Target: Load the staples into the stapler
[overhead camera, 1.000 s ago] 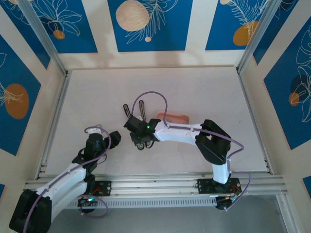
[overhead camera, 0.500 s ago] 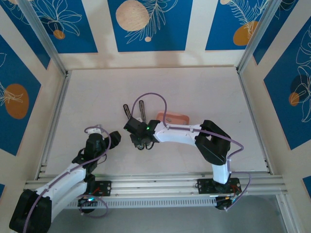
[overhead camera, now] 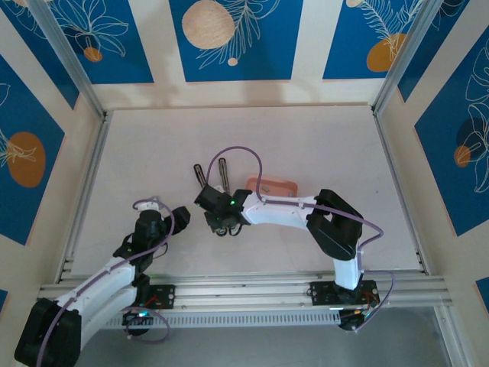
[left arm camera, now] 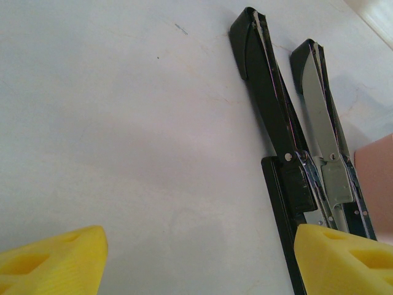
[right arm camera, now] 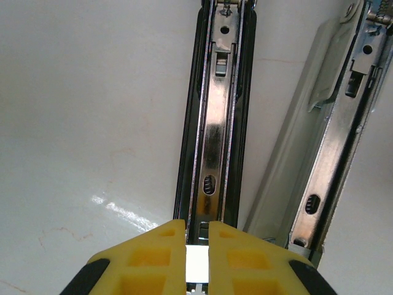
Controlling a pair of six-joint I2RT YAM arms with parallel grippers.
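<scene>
Lying opened out on the pale surface (overhead camera: 153, 145), two staplers, one black and one grey, are spread in a narrow V, their metal channels (right arm camera: 218, 123) facing up. The pink tray (overhead camera: 271, 186) sits just beside them on the right.

The left hand (overhead camera: 177, 215) hovers near the staplers' hinged ends, released, with its yellow fingers (left arm camera: 52, 258) wide apart and nothing between them. The right hand (right arm camera: 196, 230) hangs directly over the near end of the black stapler's channel. It is clenched almost shut on a pale sliver, which I take to be the staples (right arm camera: 196, 263), though too little of it shows to be sure.

The step in hand looks like the insertion itself. The next move calls for keeping the strip parallel to the channel walls, lowering it squarely between them, and letting go only once it is seated. A slight twist would probably leave it perched on a rail.
</scene>
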